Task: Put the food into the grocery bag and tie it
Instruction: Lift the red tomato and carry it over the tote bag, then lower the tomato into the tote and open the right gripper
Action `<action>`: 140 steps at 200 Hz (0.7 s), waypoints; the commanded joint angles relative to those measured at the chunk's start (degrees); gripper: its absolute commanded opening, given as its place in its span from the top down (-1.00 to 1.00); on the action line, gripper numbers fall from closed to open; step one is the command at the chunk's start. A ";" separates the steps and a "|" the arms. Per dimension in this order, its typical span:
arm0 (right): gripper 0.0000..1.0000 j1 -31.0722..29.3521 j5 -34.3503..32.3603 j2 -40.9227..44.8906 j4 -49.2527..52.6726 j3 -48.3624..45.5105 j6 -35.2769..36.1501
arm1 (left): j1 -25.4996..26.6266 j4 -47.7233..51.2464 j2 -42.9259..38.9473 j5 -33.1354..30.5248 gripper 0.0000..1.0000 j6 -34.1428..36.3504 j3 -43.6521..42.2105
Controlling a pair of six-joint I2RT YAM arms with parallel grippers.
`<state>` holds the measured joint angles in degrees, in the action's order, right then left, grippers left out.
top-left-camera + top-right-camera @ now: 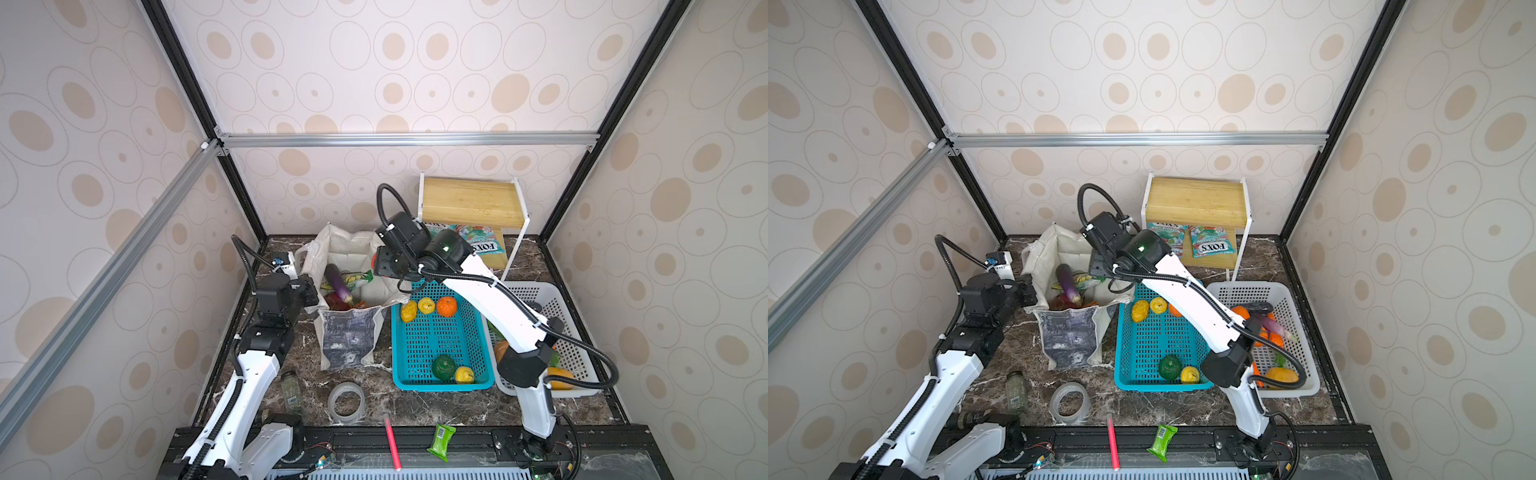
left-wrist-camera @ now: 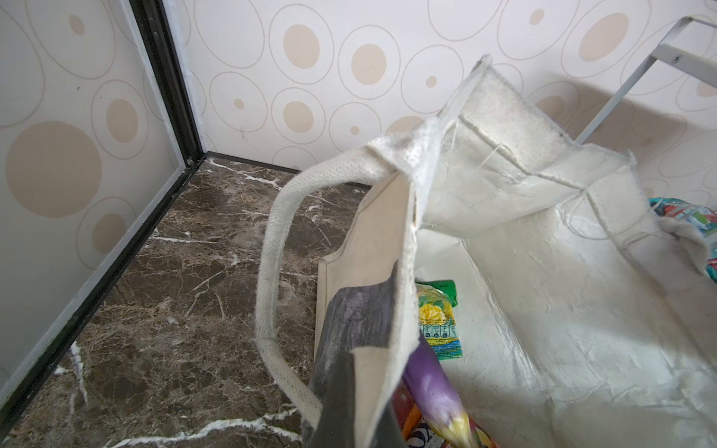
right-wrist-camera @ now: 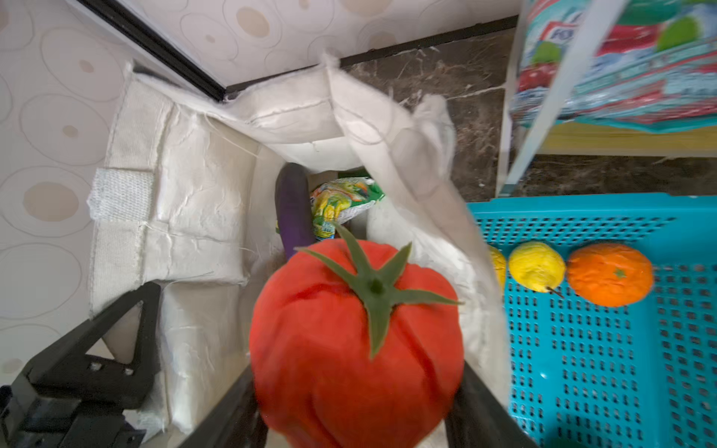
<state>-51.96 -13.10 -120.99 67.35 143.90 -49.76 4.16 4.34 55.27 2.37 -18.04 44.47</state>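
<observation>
Filling the lower centre of the right wrist view, a red tomato point(image 3: 357, 341) sits clamped between the half-spread jaws of the right gripper point(image 1: 383, 266), above the right edge of the open mouth of the grocery bag point(image 1: 353, 340), which stands mid-frame in both top views. Just right of the bag lies the teal basket point(image 1: 440, 384). At the bag's left rim the left gripper point(image 1: 311, 300) is closed tight, pinching the canvas. Inside the bag lie a purple eggplant point(image 1: 337, 282) and a green snack packet point(image 1: 358, 279). Yellow fruits point(image 1: 426, 305) and an orange point(image 1: 446, 306) sit at the basket's upper end.
</observation>
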 commanded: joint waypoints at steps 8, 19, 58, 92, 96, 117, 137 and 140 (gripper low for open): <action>-0.16 0.37 5.59 -6.45 -0.50 1.77 -0.19 | -0.14 -1.94 -0.96 0.75 1.00 0.28 0.01; -0.16 0.34 6.64 -8.52 -1.06 2.00 -0.16 | -0.21 -1.89 -0.78 0.84 1.00 0.13 0.10; -0.16 0.34 7.69 -13.32 -1.37 1.16 -0.16 | -0.20 -1.96 -0.53 0.97 1.00 0.11 0.05; -0.15 0.24 9.32 -16.29 -2.37 -1.25 -0.84 | -0.16 -1.83 -0.67 0.64 1.00 0.13 0.15; -0.12 0.28 9.37 -16.57 -2.46 -1.23 -0.46 | -0.16 -1.87 -0.68 0.56 1.00 0.11 0.10; -0.11 -0.04 9.00 -16.72 -2.16 -0.65 1.55 | -0.20 -1.88 -0.64 0.54 1.00 0.15 0.01; -0.50 -0.96 5.86 -14.26 -2.76 -1.45 4.49 | -0.21 -1.84 -0.55 0.57 1.00 0.16 0.12; -0.60 -1.21 5.06 -13.81 -2.93 -1.63 5.05 | -0.21 -1.90 -0.51 0.60 1.00 0.20 0.07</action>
<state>-51.81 -4.51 -136.99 64.20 142.98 -48.42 4.16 4.01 55.27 2.68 -18.06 44.36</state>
